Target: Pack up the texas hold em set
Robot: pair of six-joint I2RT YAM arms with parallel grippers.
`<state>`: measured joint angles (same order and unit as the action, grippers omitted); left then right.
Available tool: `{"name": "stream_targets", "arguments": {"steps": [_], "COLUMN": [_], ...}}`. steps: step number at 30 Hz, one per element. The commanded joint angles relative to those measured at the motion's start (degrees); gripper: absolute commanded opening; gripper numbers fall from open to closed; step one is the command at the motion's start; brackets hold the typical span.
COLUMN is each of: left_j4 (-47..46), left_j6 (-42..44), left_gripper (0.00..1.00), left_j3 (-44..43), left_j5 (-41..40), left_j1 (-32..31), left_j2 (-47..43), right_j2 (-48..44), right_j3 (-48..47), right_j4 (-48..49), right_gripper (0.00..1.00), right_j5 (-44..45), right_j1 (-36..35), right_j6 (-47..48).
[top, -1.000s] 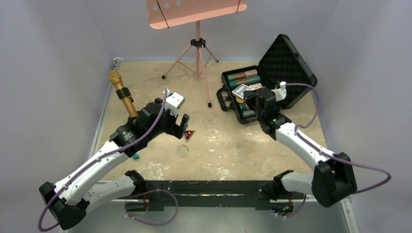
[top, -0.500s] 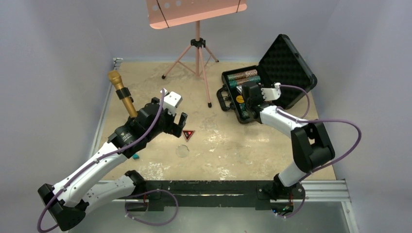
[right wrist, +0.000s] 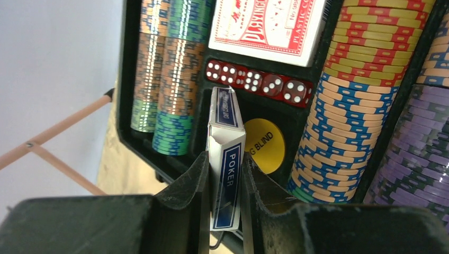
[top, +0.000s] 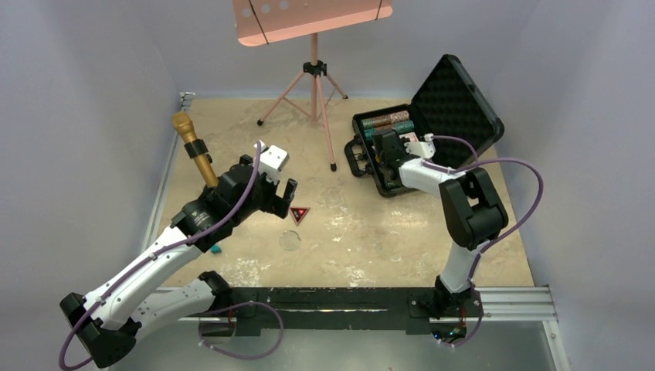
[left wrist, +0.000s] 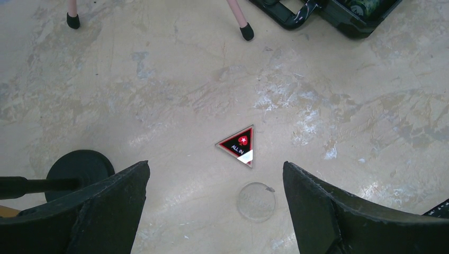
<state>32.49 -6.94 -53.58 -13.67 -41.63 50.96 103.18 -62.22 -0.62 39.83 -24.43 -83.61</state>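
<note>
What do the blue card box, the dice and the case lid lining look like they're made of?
The blue card box: probably printed cardboard, slightly glossy, with a folded flap edge. The dice: likely red plastic, shiny, with white pips. The case lid lining: black foam, matte, dimpled like egg crate.

Table was rough, matt, mottled beige with worn pale patches; button looked like glossy plastic with a shiny edge, clear disc was smooth see-through plastic, and left gripper fingers were matt black with a grainy finish. Case was smooth semi-gloss black plastic, its lid foam matt and egg-crate bumpy; chips looked like smooth plastic with a slight sheen, dice were glossy translucent red, yellow disc smooth and matt. Blue deck and red deck were printed card boxes with a light gloss; mic had a shiny gold metallic look.
</note>
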Motion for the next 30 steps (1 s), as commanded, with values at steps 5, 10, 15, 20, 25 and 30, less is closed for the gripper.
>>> {"name": "stream_targets", "arguments": {"steps": [5,10,15,20,25,30], "left_j4": [-0.3,-0.3,-0.2,0.0,0.2,0.1], "left_j6": [-0.4,-0.4,-0.4,-0.2,-0.2,-0.2], "left_gripper": [1.00,1.00,1.00,1.00,1.00,1.00], "left_j3": [-2.4,-2.4,-2.5,-2.5,-2.6,-2.6], "left_j5": [-0.9,-0.8,-0.8,-0.8,-0.9,-0.8], "left_j1": [0.2,0.2,0.2,0.3,0.3,0.3], "left_j2": [-0.6,-0.5,-0.4,-0.4,-0.6,-0.6], "right_j2": [3.3,5.0,4.9,2.8,-1.8,-8.0], "right_j3": [-3.8,-3.2,-2.6,-1.4,0.4,4.4], "right_j4": [1.8,5.5,5.1,3.2,0.8,-3.3], "right_gripper": [0.00,0.01,0.24,0.65,0.72,0.73], "right_j5": [3.9,2.2,0.6,0.6,3.2,4.7], "right_j1": [-0.9,-1.0,-1.0,-0.9,-1.0,-1.0], "right_j6": [-2.0,0.1,-0.4,-0.5,2.5,2.1]}}
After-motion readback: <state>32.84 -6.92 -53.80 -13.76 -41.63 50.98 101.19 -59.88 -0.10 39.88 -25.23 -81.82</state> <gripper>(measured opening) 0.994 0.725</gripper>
